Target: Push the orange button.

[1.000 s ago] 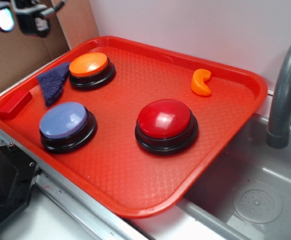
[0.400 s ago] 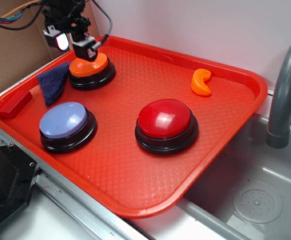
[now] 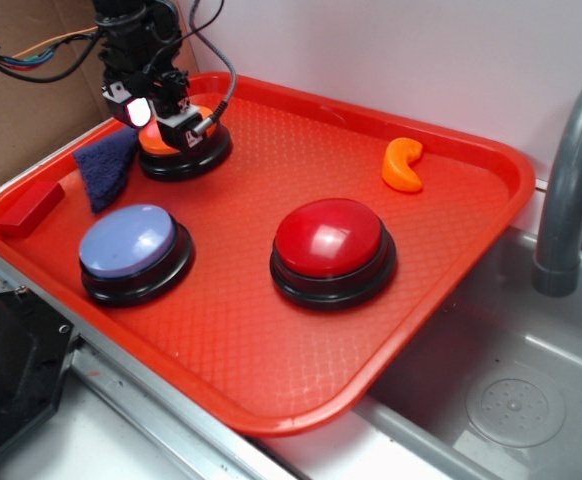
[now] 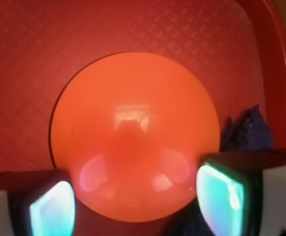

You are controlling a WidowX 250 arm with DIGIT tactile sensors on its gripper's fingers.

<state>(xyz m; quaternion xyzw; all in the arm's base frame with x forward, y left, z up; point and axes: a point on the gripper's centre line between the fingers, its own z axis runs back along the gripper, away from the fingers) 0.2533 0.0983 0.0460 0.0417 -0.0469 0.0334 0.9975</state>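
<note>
The orange button (image 3: 163, 148), an orange dome on a black base, sits at the back left of the red tray (image 3: 271, 350). My gripper (image 3: 163, 118) is right over its dome and hides most of it in the exterior view; I cannot tell whether it touches. In the wrist view the orange dome (image 4: 133, 128) fills the middle. The gripper (image 4: 135, 206) is open, with one fingertip (image 4: 52, 209) at each side of the dome's near edge and nothing held.
A red-domed button (image 3: 331, 240) is mid-tray and a lavender button (image 3: 131, 245) at the front left. A dark blue cloth (image 3: 106, 165) lies beside the orange button, a red block (image 3: 29, 208) on the left rim, an orange crescent (image 3: 403, 165) at the back. A faucet (image 3: 571, 190) and sink (image 3: 511, 400) are right.
The gripper has come in from the upper left and gone down over the orange button, lower now than 0.4 s ago. Nothing else has moved.
</note>
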